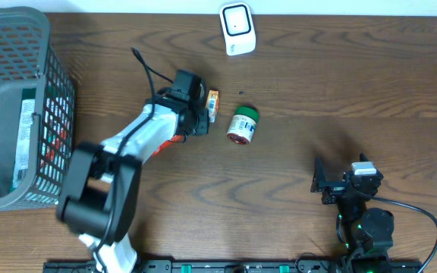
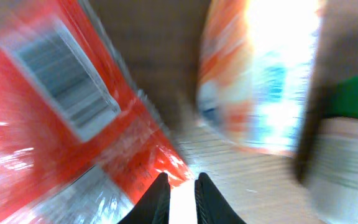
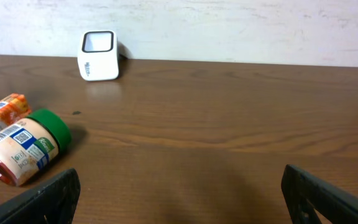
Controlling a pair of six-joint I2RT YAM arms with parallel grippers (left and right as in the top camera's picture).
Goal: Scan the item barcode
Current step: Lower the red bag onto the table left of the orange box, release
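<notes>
A red packet [image 2: 55, 118] with a barcode panel fills the left of the blurred left wrist view. To the right of it lie an orange packet [image 2: 260, 74] and a green-lidded jar [image 2: 347, 137]. My left gripper [image 2: 179, 178] has its fingers nearly together beside the red packet's corner; I cannot tell whether anything is pinched. From overhead, the left gripper [image 1: 202, 115] sits against the orange packet [image 1: 213, 102], with the jar [image 1: 243, 125] lying on its side to the right. The white scanner [image 1: 237, 29] stands at the far edge. My right gripper [image 1: 326, 182] stands open and empty.
A grey plastic basket [image 1: 48, 114] holding packaged goods stands at the left edge. The right wrist view shows the scanner [image 3: 98, 55], the jar [image 3: 27, 146] and the orange packet [image 3: 2, 112] on brown wood, with the right gripper [image 3: 180, 171] open over bare table.
</notes>
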